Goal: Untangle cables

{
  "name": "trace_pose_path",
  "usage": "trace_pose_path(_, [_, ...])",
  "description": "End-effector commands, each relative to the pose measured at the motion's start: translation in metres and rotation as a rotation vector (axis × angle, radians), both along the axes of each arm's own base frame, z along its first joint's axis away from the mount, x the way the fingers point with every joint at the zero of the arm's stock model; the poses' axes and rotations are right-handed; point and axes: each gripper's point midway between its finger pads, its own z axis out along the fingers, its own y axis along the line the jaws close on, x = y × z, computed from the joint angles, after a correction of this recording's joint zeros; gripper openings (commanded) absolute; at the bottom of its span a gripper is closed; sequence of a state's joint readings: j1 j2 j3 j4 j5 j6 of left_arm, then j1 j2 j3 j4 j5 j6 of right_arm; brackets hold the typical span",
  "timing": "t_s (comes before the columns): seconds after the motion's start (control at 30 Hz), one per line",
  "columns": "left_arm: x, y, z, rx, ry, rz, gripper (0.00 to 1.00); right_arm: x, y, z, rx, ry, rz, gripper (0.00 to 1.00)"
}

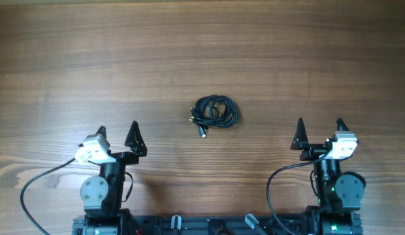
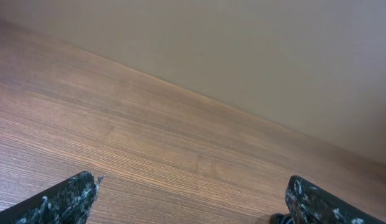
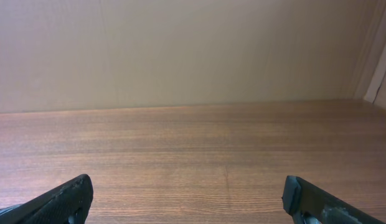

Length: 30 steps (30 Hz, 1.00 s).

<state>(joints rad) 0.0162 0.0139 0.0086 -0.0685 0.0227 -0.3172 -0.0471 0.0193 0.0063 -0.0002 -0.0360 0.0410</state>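
While nothing is gripped yet, item: cables (image 1: 214,112), one small black coil w/ metal-tipped plugs poking out lower left, lying mid-table (image 1: 202,39), ahead of and between both arms, well apart from each; left gripper (image 1: 117,129) and right gripper (image 1: 320,123) both spread fully wide, empty. Step judged: start, approach not begun; next move prob. calls for one claw to pin the coil's edge while the other takes a plug end. Not legible: no. of cords, how they cross, any knots; wrist views give only bare wood, wall, own fingertips, a sliver of coil at the bottom edge
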Motion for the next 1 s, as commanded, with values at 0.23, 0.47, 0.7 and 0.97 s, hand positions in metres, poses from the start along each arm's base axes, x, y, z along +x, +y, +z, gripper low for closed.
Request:
trace_pose_path(0.23, [0.000,0.004,-0.002,-0.004,0.003,0.021,1.00,-0.001,-0.001,0.003,0.013,-0.014,-0.010,1.00])
trace_pose_path(0.47, [0.000,0.004,-0.002,-0.004,0.003,0.022,1.00,-0.001,-0.001,0.003,0.013,-0.014,-0.010,1.00])
trace_pose_path(0.7, [0.000,0.004,0.002,-0.004,-0.010,0.021,1.00,-0.001,-0.001,0.003,0.013,-0.014,-0.010,1.00])
trace_pose_path(0.97, [-0.002,0.004,0.014,-0.003,-0.029,0.022,1.00,-0.001,-0.001,0.003,0.013,-0.014,-0.010,1.00])
